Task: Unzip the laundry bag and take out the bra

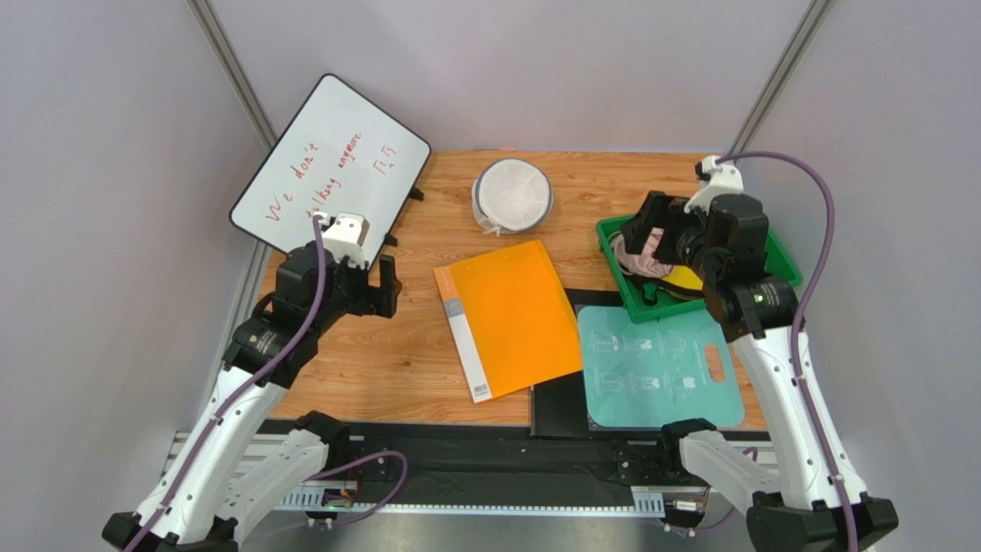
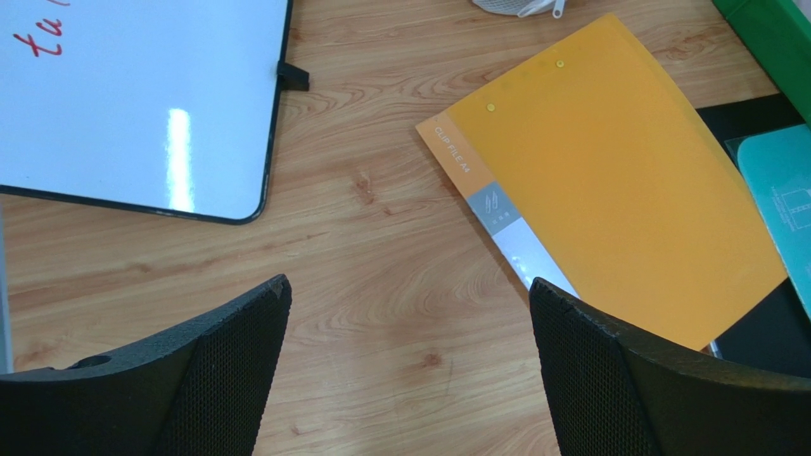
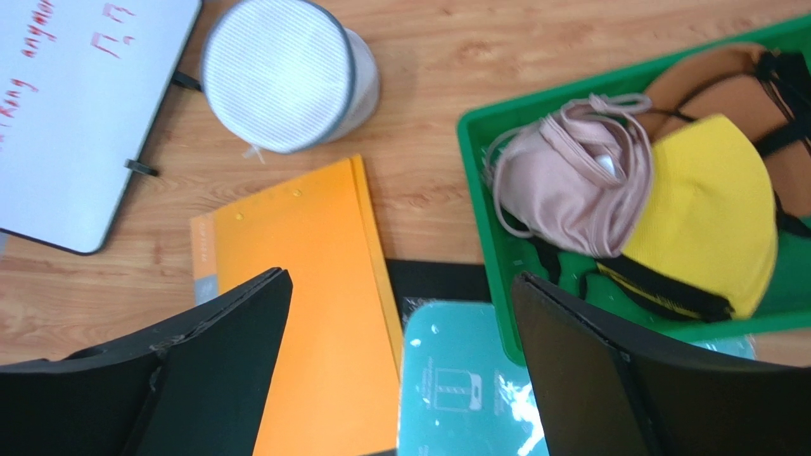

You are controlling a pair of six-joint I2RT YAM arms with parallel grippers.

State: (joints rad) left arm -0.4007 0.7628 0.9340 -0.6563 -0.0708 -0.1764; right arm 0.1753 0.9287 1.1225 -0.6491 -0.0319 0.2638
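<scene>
I have the left gripper [image 2: 409, 285] and the right gripper [image 3: 400, 285] both spread wide and empty, the laundry bag [image 3: 281, 85] lying out beyond the right gripper's left finger, and the mustard-brown bra [image 3: 728, 90] in the green tray [image 3: 476, 190] beyond its right finger.

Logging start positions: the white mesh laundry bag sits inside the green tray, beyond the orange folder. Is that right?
Not inside it. The laundry bag stands on the bare wooden table, apart from the green tray and to its left, as the right wrist view shows. It is beyond the orange folder.
</scene>
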